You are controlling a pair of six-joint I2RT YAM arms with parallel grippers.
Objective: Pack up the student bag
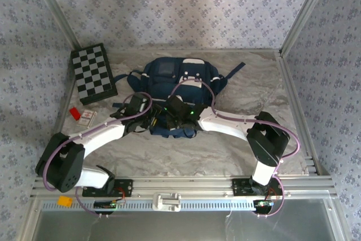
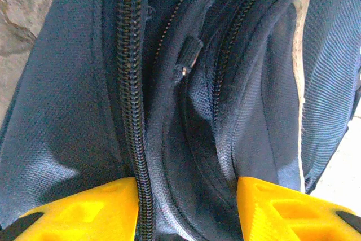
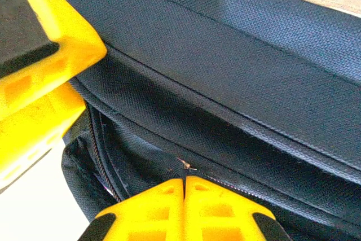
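Student bag (image 1: 176, 86): navy with white patches, lying on the grey crumpled table cover (image 1: 254, 91) at mid-table, slightly towards the far side, straps spread to either side. Both arms reach in over its near edge. Right gripper (image 3: 185, 180): yellow fingers closed flat against each other, tips pinching a small metal zipper pull (image 3: 184, 166) on a seam of the bag. Left gripper (image 2: 186, 187): fingers stand well apart, with a bunched fold of bag fabric and a black zipper track (image 2: 131, 83) filling the gap and touching both fingers; whether it is clamped cannot be told. Folded chessboard (image 1: 93, 73) lies near the far left corner, apart from the bag. A small red item (image 1: 74, 112) lies at the table's left edge.
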